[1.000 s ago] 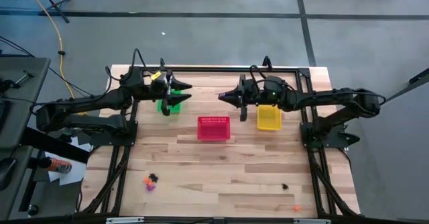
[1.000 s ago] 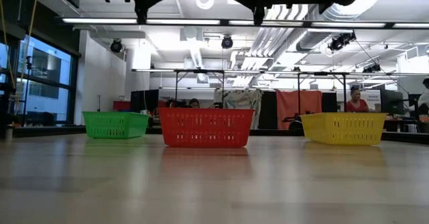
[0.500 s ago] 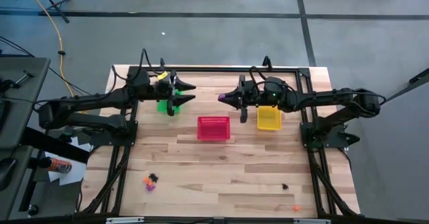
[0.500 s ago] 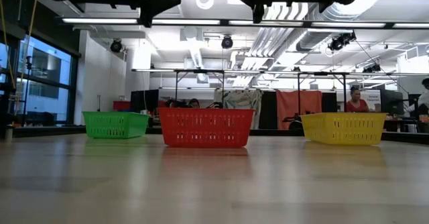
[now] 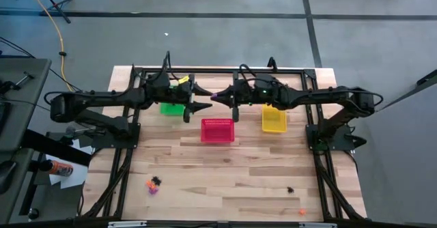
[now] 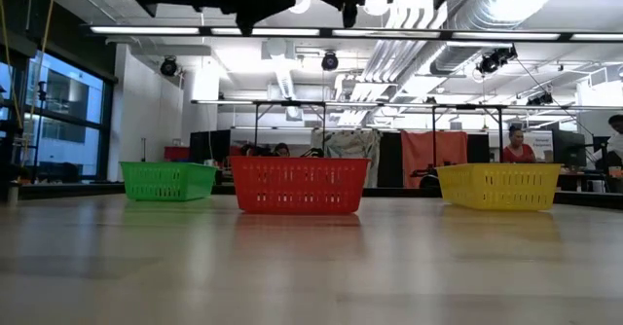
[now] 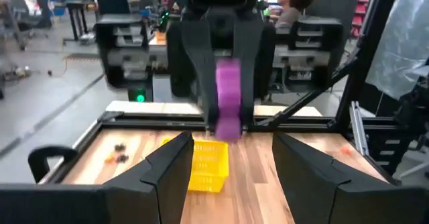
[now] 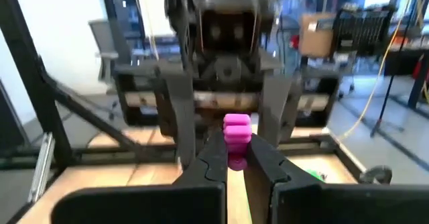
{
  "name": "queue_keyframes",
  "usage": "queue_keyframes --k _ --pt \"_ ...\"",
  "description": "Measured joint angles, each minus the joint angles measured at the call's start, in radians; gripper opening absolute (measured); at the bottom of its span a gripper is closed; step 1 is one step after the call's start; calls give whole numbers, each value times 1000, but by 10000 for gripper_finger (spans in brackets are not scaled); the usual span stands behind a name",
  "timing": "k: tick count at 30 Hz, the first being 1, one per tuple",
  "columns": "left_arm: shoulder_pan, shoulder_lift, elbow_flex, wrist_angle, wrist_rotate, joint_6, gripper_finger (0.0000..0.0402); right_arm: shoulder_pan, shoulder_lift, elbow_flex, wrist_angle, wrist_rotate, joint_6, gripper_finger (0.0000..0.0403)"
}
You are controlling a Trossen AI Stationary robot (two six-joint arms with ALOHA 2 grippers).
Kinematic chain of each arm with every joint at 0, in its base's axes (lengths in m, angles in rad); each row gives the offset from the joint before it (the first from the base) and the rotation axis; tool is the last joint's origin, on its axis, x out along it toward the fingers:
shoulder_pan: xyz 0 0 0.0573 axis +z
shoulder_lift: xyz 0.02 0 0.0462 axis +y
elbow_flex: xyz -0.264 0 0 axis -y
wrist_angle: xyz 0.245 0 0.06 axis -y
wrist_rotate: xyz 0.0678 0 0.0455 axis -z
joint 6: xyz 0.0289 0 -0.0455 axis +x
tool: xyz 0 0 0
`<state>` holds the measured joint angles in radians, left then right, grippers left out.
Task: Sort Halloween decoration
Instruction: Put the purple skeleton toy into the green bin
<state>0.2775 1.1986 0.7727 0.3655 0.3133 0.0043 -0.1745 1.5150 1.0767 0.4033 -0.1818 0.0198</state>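
halloween decoration, a small purple plastic trinket [image 5: 214, 96], high view: pinched in the right gripper [image 5: 217, 97], held in the air between the green mesh basket [image 5: 171, 108] and yellow mesh basket, tip to tip with the left gripper [image 5: 205, 97]. risk: a handover misjudged, trinket drops outside any basket. left wrist view: left fingers [image 7: 161, 170] spread wide, empty, purple trinket [image 7: 228, 98] just ahead. right wrist view: right fingers [image 8: 216, 158] shut on it [image 8: 236, 137].
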Motion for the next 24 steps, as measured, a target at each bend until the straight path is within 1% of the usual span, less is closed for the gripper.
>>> queue_keyframes --k 4,11,16,20,24 --pt "1 16 24 -2 -4 9 195 0 18 40 -42 -15 -3 8" --pt "4 16 28 -3 -5 17 193 -3 19 41 -46 -20 -28 8" --pt "4 16 28 -3 -6 18 164 -3 19 41 -23 -19 -28 8" --pt "4 16 28 -3 -6 15 140 -2 18 41 -18 23 -28 8" --pt "4 15 28 -3 -8 8 127 -2 18 41 -20 27 -29 8"
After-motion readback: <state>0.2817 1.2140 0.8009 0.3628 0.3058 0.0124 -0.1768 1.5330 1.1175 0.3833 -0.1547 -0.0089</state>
